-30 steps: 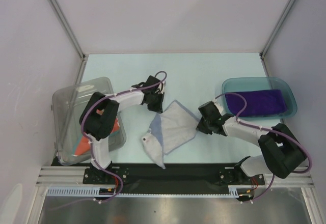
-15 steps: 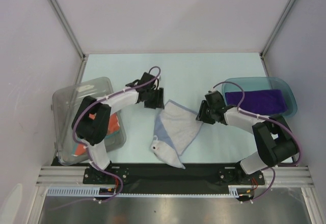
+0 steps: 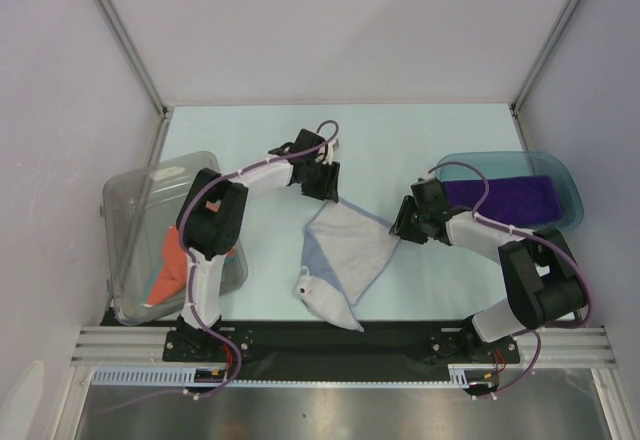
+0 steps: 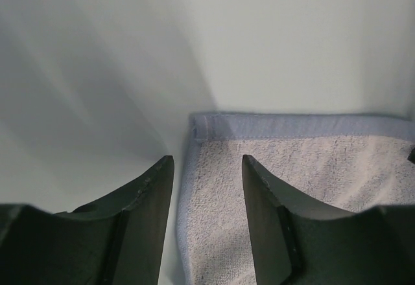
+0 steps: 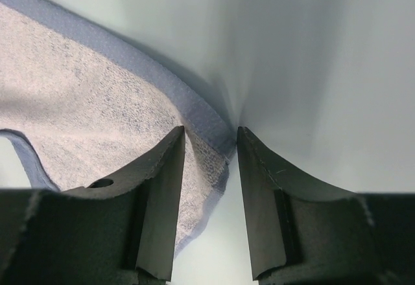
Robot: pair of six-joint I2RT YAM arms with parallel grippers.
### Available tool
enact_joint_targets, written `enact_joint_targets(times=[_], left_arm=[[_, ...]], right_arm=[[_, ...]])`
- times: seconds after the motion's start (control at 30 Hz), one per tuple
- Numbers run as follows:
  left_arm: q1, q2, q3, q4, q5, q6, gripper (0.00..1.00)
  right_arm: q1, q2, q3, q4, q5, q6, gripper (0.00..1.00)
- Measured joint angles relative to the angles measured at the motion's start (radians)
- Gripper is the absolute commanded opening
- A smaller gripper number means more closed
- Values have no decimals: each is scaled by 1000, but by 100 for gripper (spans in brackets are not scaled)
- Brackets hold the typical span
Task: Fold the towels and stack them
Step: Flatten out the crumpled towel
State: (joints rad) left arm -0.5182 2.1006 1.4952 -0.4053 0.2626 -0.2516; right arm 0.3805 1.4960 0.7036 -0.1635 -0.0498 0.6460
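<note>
Two towels lie in plain sight, and a third cloth shows inside a container. The light blue terry towel with white print (image 3: 345, 255) is spread in a rough diamond at the centre of the top view on the pale mint-green table (image 3: 420, 140), with its lower end bunched into a white fold that points toward the bottom centre of the frame. The left gripper (image 3: 324, 185) sits at the diamond's upper corner and the right gripper (image 3: 403, 222) at its right corner. In the left wrist view the dark fingers (image 4: 146, 214) stand apart, and the hemmed edge near the towel's corner runs up through the gap between them, with the corner just beyond the tips. In the right wrist view the fingers (image 5: 159, 201) are likewise spread, and the blue-hemmed corner lies in the gap at their tips without being squeezed. The folded purple towel (image 3: 505, 200) lies flat in the translucent teal tray (image 3: 560, 165) at the right of the top view. The clear plastic bin (image 3: 150, 185) at the left holds an orange-brown cloth (image 3: 172, 260), crumpled and partly hidden behind the left arm.
</note>
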Motion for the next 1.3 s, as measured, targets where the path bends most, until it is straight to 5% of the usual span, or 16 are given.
enact_joint_targets(times=[0.3, 0.57, 0.8, 1.3], left_arm=[[-16, 49, 68, -14, 3, 27, 48], [-55, 67, 84, -16, -48, 21, 1], [-61, 67, 94, -39, -84, 13, 0], [-68, 27, 60, -92, -186, -11, 0]], right_arm=[[-5, -21, -19, -2, 3, 9, 44], [-6, -30, -32, 11, 6, 41, 44], [-27, -70, -72, 24, 8, 116, 49], [-41, -50, -63, 33, 46, 171, 42]])
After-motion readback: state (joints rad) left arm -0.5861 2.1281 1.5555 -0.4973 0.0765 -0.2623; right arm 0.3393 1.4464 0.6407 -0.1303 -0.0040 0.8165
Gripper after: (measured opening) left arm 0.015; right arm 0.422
